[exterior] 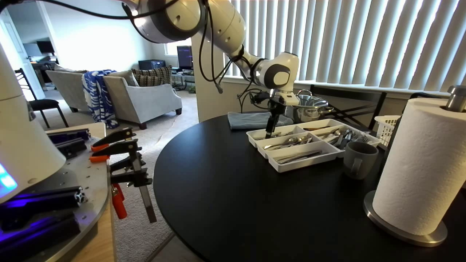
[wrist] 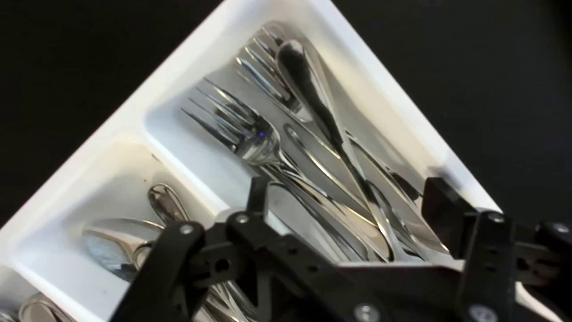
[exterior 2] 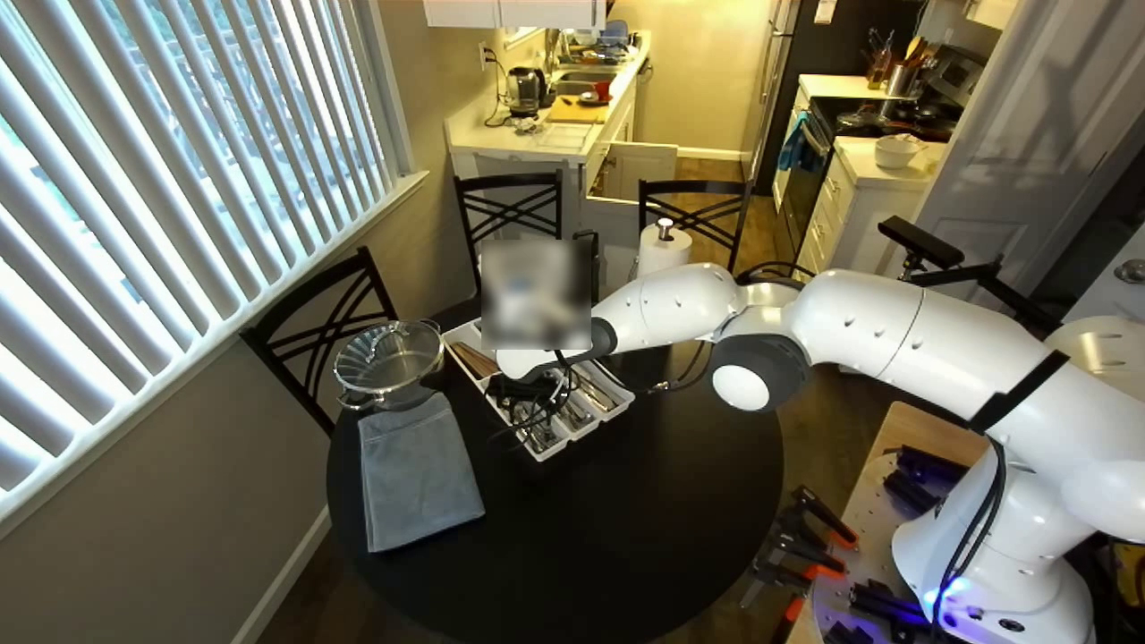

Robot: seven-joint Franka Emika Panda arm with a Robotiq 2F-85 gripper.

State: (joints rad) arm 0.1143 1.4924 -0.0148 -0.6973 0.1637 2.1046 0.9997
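Observation:
My gripper [wrist: 348, 205] stands open over the end compartment of a white cutlery tray [wrist: 389, 89], its jaws well apart. Forks lie below and between the fingers; a silver fork [wrist: 259, 141] points its tines up and left, and a long handle [wrist: 306, 85] crosses the others. The right finger [wrist: 442, 214] is close beside the tray's outer wall; whether they touch I cannot tell. Spoons, among them a spoon [wrist: 107, 246], fill the neighbouring compartment. In an exterior view the gripper [exterior: 269, 134] reaches down into the tray [exterior: 305, 163]; in an exterior view the wrist hides the fingertips.
On the black table [exterior: 233, 203], a grey mug [exterior: 359, 160] and a paper towel roll [exterior: 415, 163] stand beyond the tray. A lidded glass-top pot [exterior 2: 389, 362] and a folded grey cloth [exterior 2: 416, 483] lie on its window side. A white basket [exterior: 386, 127] sits behind.

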